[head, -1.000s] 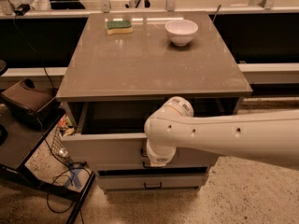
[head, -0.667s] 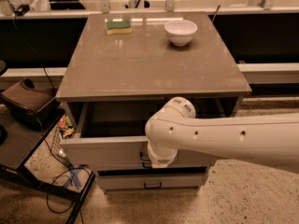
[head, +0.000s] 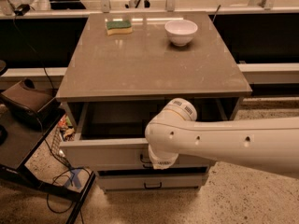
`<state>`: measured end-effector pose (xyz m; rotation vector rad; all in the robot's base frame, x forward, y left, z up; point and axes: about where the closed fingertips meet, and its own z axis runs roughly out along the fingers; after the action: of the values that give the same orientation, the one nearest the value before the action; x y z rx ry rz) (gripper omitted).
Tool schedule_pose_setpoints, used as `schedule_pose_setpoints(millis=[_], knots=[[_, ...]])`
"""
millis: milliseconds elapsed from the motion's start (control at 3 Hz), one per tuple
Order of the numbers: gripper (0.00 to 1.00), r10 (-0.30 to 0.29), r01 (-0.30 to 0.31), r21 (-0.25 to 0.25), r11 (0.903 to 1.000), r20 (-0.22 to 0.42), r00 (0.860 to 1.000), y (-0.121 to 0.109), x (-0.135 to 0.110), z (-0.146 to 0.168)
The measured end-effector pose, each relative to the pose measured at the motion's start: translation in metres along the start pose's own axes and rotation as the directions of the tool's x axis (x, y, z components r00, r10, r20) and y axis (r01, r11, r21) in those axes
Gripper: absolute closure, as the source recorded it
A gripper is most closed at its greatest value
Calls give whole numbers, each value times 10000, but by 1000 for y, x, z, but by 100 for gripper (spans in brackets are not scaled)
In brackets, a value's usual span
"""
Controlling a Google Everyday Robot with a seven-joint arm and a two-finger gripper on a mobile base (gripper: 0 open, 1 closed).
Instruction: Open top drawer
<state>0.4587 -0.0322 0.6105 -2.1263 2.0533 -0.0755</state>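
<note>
The top drawer (head: 107, 154) is the uppermost grey drawer of the cabinet. It stands pulled out, and its dark inside (head: 117, 120) shows below the tabletop. Its small black handle (head: 144, 162) is at the middle of the front, mostly covered by my white arm (head: 224, 141). My gripper (head: 156, 162) is at that handle, pointing down from the wrist, which hides most of it.
A white bowl (head: 181, 31) and a green-yellow sponge (head: 118, 26) lie on the cabinet's top (head: 149, 64). A lower drawer (head: 121, 181) with a black handle (head: 153, 186) is shut. A dark stand (head: 23, 139) and cables (head: 60, 190) are on the floor at the left.
The top drawer has come a little further out toward the camera, and my arm has moved back with it.
</note>
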Motion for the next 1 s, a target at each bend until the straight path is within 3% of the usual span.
schedule_pose_setpoints(millis=[1000], knots=[[100,147,-137,338,9993,-298,9994,11,5,-14]])
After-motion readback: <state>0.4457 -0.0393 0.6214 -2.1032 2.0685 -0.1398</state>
